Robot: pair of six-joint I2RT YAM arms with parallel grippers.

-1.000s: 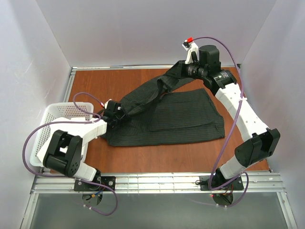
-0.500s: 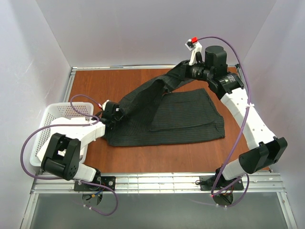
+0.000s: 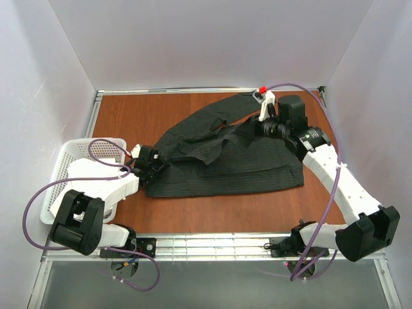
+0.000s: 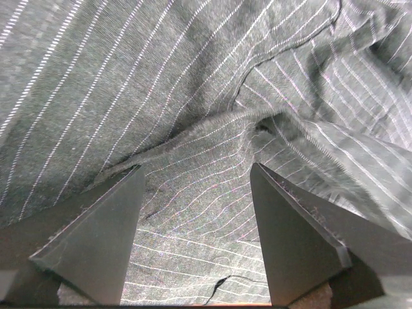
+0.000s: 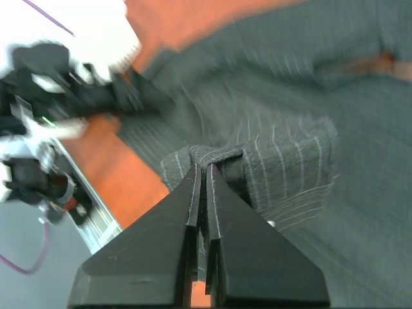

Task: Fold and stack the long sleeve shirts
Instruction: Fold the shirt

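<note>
One dark pinstriped long sleeve shirt (image 3: 251, 164) lies partly folded on the brown table (image 3: 129, 116). Its sleeve (image 3: 193, 132) runs slack and crumpled from the shirt's left edge up to the right. My right gripper (image 3: 253, 131) is shut on the sleeve's end, low over the shirt body; in the right wrist view (image 5: 206, 166) a fold of pinstriped cloth (image 5: 277, 161) is pinched between the closed jaws. My left gripper (image 3: 153, 164) is at the shirt's left edge. In the left wrist view (image 4: 196, 168) its jaws stand wide apart over the fabric (image 4: 193, 225).
A white mesh basket (image 3: 67, 158) stands at the table's left edge beside the left arm. White walls enclose the table on the left, back and right. A metal rail (image 3: 212, 244) runs along the near edge.
My right gripper has come down and toward the near side with the sleeve end. The sleeve, taut and raised before, now sags crumpled onto the shirt. The left gripper shifted slightly nearer.
</note>
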